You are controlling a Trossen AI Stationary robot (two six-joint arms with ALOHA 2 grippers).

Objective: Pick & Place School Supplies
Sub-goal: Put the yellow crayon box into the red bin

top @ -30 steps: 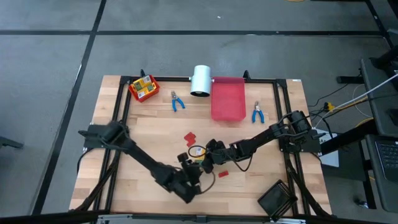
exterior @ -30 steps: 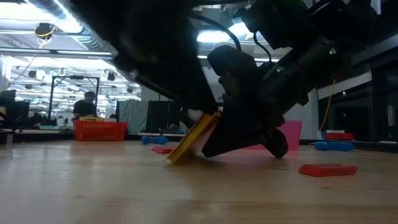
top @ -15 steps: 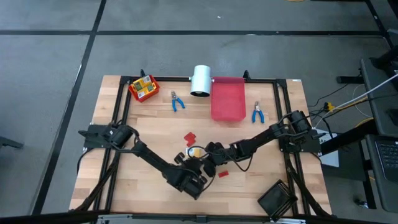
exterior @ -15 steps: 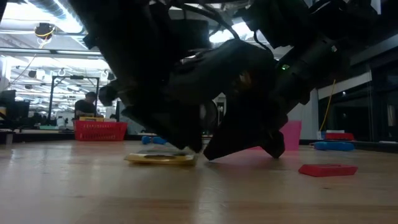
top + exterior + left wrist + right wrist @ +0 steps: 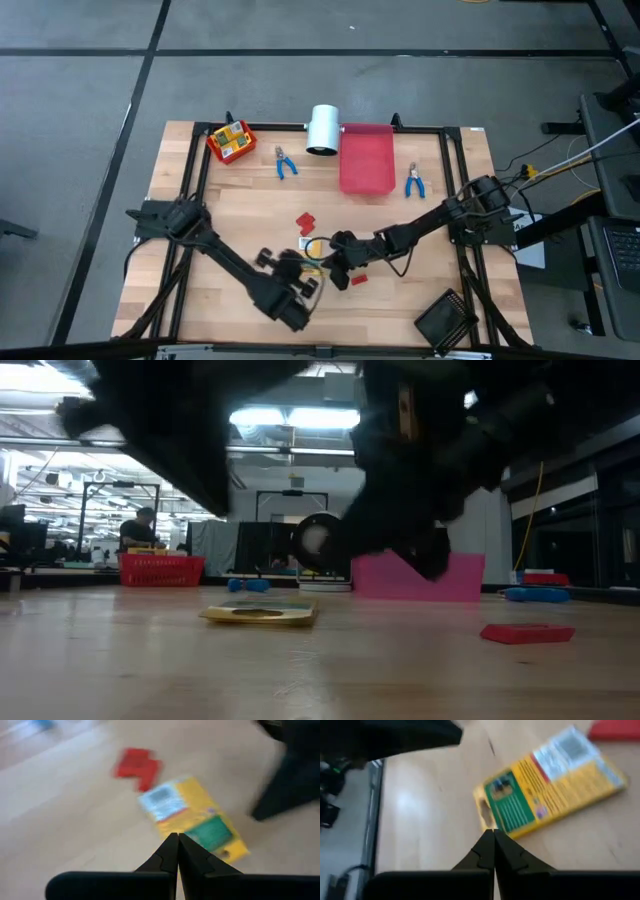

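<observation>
- Yellow-orange card marks the task's thing in the high view: a flat box (image 5: 315,245) lies near the middle of the wooden tabletop (image 5: 240,200), between the left claw (image 5: 300,268) and the right claw (image 5: 340,272), with small red blocks (image 5: 305,221) just beyond it. More boxes sit in the red basket (image 5: 231,141) at the far left corner; two blue-handled tools (image 5: 286,164) lie either side of the pink bin (image 5: 367,158), next to a white cylinder (image 5: 323,129).
- Low view: the box (image 5: 260,615) rests flat on the tabletop, nothing touching it; the dark arms hang above it, and another red block (image 5: 527,632) lies apart on the wood.
- Left wrist view: the left claw's fingers (image 5: 172,855) are pressed together and empty, with the box (image 5: 192,822) just ahead of their tips and a red block (image 5: 136,766) past it.
- Right wrist view: the right claw's fingers (image 5: 492,851) are likewise closed on nothing, tips close to the box's (image 5: 550,782) edge.
- Judged from this, the pick of the box is not yet made. The next move calls for one claw to open, straddle a narrow edge of the flat box and close; its low profile may make it slip.
</observation>
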